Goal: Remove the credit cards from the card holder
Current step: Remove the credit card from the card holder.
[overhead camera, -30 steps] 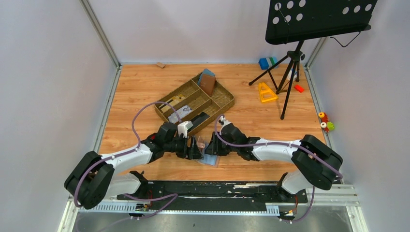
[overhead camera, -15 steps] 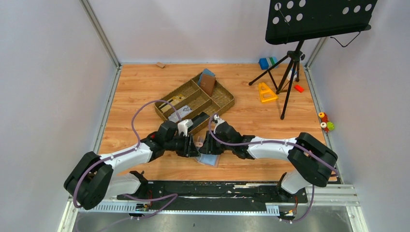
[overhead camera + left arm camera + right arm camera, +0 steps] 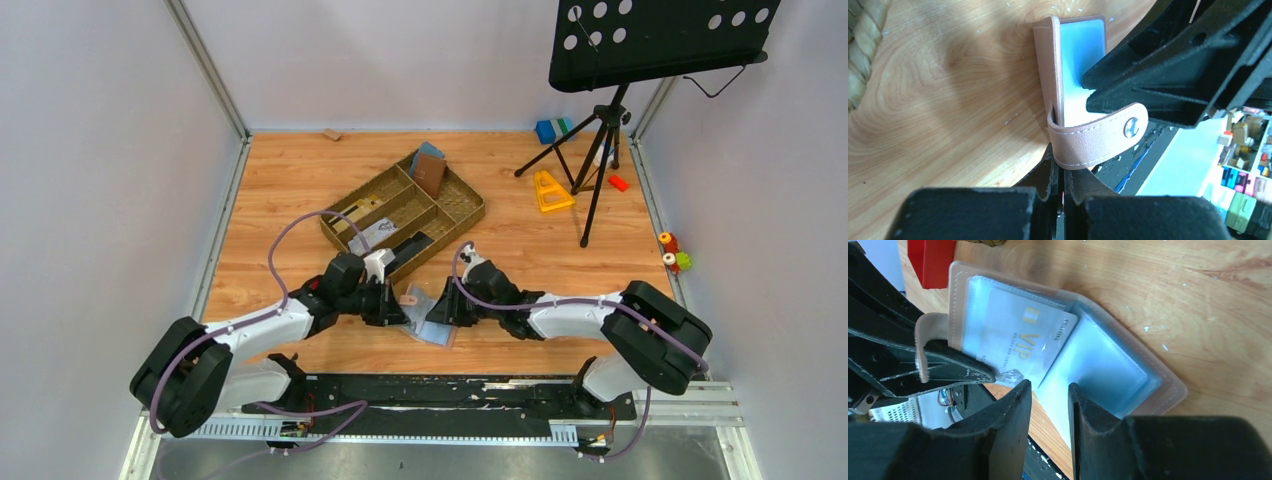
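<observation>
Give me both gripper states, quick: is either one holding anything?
Left gripper: shut on the card holder, pinching its raised flap at the edge.
Right gripper: open a little over the holder's blue-grey inside, gripping nothing.

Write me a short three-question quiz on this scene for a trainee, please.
1. True or false: the card holder lies inside the woven tray.
2. What is printed on the card in the holder? A) VISA B) VIP C) GOLD
3. Fill in: the ____ gripper is shut on the holder's tan cover.
Key:
1. False. It lies open on the table, nearer the arms than the tray.
2. B.
3. Left. The left gripper pinches the cover, while the right gripper is open.
</observation>
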You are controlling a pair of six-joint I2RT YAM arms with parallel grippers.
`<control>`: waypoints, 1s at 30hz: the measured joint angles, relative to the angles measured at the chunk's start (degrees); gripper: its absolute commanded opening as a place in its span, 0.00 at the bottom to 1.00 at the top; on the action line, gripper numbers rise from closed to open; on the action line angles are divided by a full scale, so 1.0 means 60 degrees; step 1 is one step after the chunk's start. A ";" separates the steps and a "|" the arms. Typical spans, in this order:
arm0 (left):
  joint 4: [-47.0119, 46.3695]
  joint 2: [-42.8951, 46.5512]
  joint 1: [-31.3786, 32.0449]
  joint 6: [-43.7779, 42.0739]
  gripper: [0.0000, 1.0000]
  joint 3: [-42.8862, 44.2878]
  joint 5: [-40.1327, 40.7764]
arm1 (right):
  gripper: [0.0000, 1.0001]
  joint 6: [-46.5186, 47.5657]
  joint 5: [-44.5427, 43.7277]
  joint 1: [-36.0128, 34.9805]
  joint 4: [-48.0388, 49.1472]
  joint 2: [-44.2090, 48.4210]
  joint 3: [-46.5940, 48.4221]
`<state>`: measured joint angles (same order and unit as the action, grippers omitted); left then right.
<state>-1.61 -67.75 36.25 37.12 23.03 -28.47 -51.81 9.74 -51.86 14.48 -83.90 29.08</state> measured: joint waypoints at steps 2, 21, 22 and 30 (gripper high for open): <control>-0.0219 0.0229 -0.0033 0.0273 0.00 -0.0222 -0.0080 | 0.37 -0.0193 0.0302 0.0244 0.0525 0.0000 -0.0306; -0.3759 0.1464 -0.0262 0.3501 0.00 -0.1344 -0.1763 | 0.24 -0.2361 0.2517 0.1064 0.6961 0.0004 -0.2586; -0.3865 0.1464 -0.0262 0.3570 0.00 -0.1362 -0.1781 | 0.20 -0.2470 0.2539 0.1082 0.7147 0.0058 -0.2667; -0.4863 0.1628 -0.0302 0.3971 0.02 -0.1778 -0.1749 | 0.00 -0.3391 0.2699 0.1348 0.8317 0.0514 -0.3257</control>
<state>-30.79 -57.98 34.44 60.95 12.36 -38.96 -72.16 25.93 -43.77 64.38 -80.82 9.54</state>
